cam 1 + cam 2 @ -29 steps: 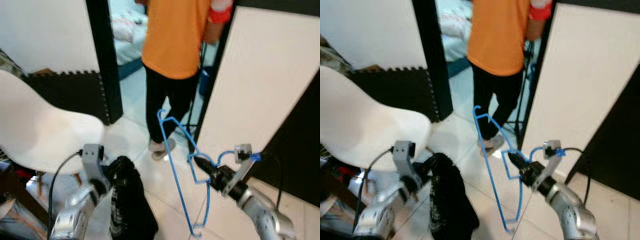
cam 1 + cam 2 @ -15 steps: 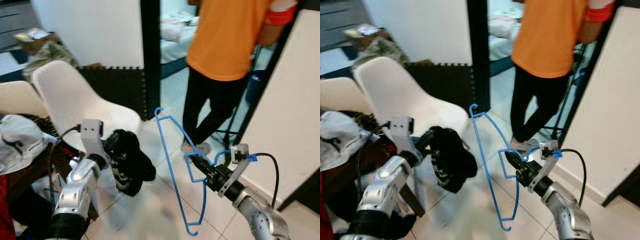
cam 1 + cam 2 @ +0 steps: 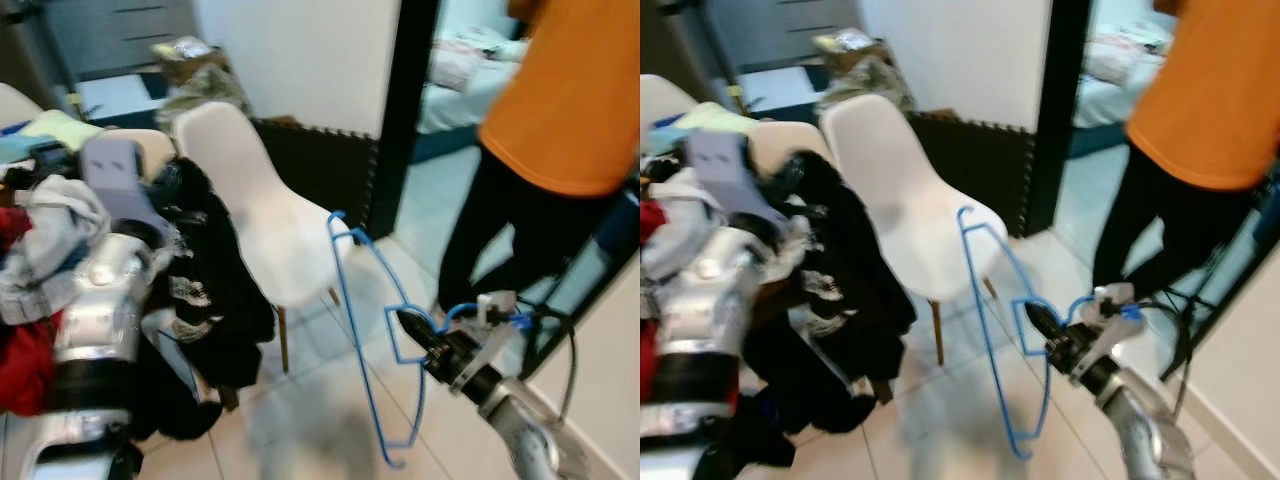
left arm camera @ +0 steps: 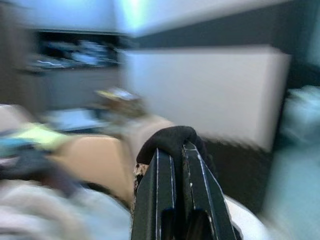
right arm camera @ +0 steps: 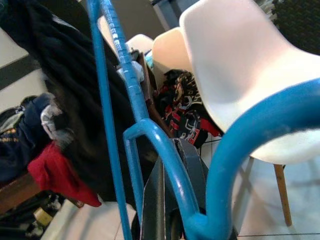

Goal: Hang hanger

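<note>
A pale tiled floor runs from a cluttered corner on the left toward a black-framed doorway with a white wall beside it. At far left, a heap of mixed clothing in grey, red and yellow lies piled up. The left gripper is raised in front of it, its two long black fingers pressed together on a black knitted garment that hangs down from them. The left wrist view shows the cloth folded over the fingertips. Next comes a white moulded plastic chair with wooden legs. Right of it, the thin blue wire hanger stands upright in the air above the floor, pinched at its inner loop by the right gripper. The right wrist view shows the blue wire crossing its closed fingers. At far right stands a person in an orange shirt and black trousers.
</note>
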